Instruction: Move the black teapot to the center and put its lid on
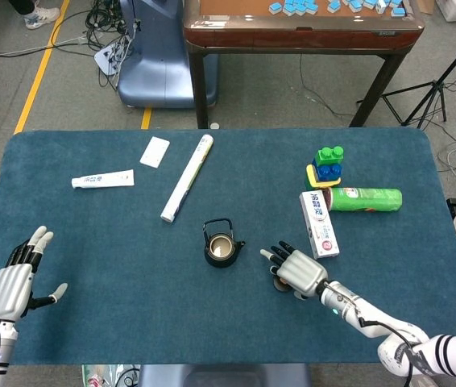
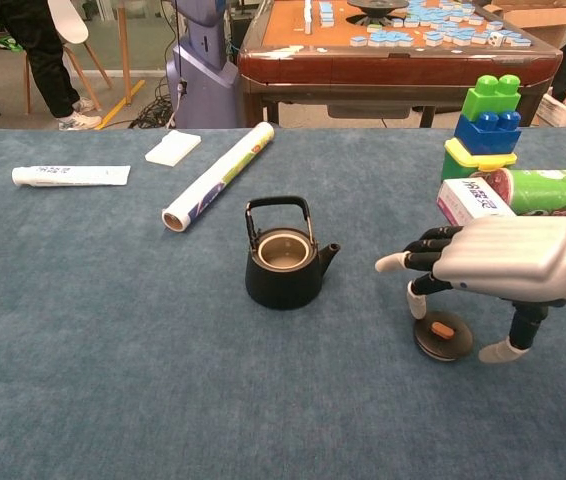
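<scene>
Standing near the middle of the blue felt-covered table (image 2: 83, 380): small black cast-iron teapot (image 2: 284, 268) (handle upright, mouth uncovered, spout toward the robot's right).

Lid: round black disc with orange knob (image 2: 443, 336), flat on the cloth, well to the right of the teapot and nearer the robot.

Right hand (image 2: 498, 265): silver-backed, palm down, directly over the lid. Fingers apart and curved downward; one fingertip (image 2: 416, 303) sits at the lid's left edge, the thumb tip at its right edge on the cloth. Whether either actually touches the lid cannot be told. In the head view the hand (image 1: 296, 270) covers most of the lid.

Left hand (image 1: 14, 282): at the table's near left corner, fingers spread and pointing away from the robot, holding nothing.

Other items:
- long white roll (image 2: 218, 176), lying diagonally behind the teapot
- white tube (image 2: 70, 176), far left
- flat white pad (image 2: 173, 148), beside the roll's far end
- white-and-pink carton (image 1: 319, 223), just beyond the right hand
- green cylindrical can (image 1: 365, 198), lying on its side, touching the carton
- stacked green, blue and yellow toy bricks (image 2: 484, 120), behind the carton
</scene>
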